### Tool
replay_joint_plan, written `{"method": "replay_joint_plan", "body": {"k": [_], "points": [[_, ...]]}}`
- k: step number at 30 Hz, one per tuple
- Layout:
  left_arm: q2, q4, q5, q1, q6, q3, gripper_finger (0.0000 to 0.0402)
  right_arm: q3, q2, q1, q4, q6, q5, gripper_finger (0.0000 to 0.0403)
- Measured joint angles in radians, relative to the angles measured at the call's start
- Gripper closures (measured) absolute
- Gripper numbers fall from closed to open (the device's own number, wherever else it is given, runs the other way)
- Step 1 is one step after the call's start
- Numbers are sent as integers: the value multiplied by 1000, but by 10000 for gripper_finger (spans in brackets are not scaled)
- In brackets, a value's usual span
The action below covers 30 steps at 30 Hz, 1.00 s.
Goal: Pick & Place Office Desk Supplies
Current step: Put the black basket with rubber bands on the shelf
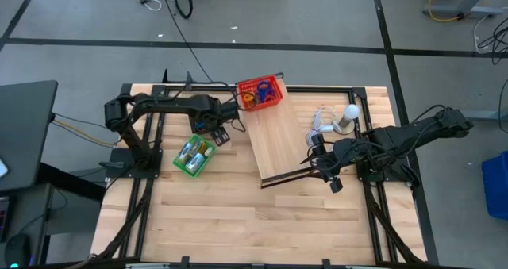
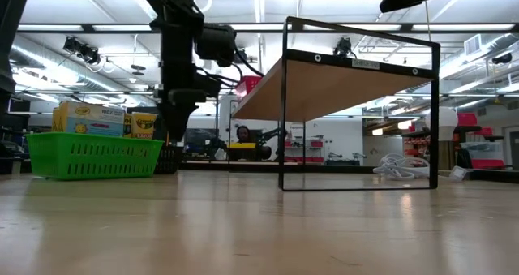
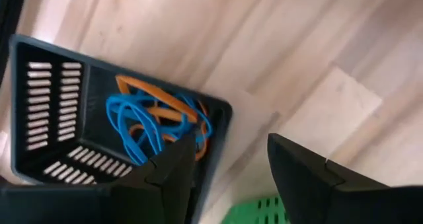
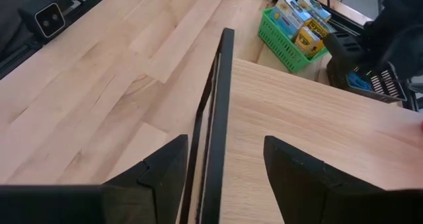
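The left tool [image 3: 228, 178] hangs with its jaws spread over the near corner of a dark slotted basket [image 3: 49, 112], gripping nothing; in the high view it [image 1: 213, 130] sits between the green basket and the raised shelf. The right tool [image 4: 225, 178], also released and empty, straddles the dark frame edge [image 4: 221, 105] of that shelf's front corner, seen from above at [image 1: 321, 172].

The table [image 1: 222, 221] is pale butcher-block wood inside a black frame, standing on a grey floor crossed by dark lines and cables. The low view looks into a bright workshop with ceiling lights and shelving, a person far off behind the shelf.

The dark basket holds tangled blue loops [image 3: 139, 125] over orange loops [image 3: 155, 95]. Yellow-and-green crayon boxes [image 1: 194, 151] stand packed in the green basket [image 2: 89, 157] just beside the left tool. A red basket [image 1: 259, 93] with more coloured loops rests on the far corner of the shelf [image 1: 282, 138]. A white bulb [image 1: 349, 114] with coiled cable lies by the shelf's right side.

The table's near half lies bare wood, and the shelf stands tilted askew to the table's edges.
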Motion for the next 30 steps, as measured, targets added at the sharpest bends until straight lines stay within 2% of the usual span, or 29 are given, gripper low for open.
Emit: {"method": "replay_joint_plan", "body": {"k": [6, 11, 18, 21, 25, 30], "points": [[0, -33, -8, -7, 10, 0, 206, 0, 0, 0, 12, -9, 1, 195], [-8, -68, -85, 28, 17, -1, 206, 0, 0, 0, 18, -9, 1, 195], [-106, -59, -137, 41, 44, -2, 206, 0, 0, 0, 23, -17, 3, 195], [-157, -33, -101, 21, 87, -2, 206, 0, 0, -1, 25, -18, 9, 195], [-183, 20, 35, -22, 156, -2, 206, 0, 0, -1, 27, -16, 18, 195], [-158, 33, 48, -61, 157, -2, 206, 0, 0, -1, 27, -8, 18, 195]]}}
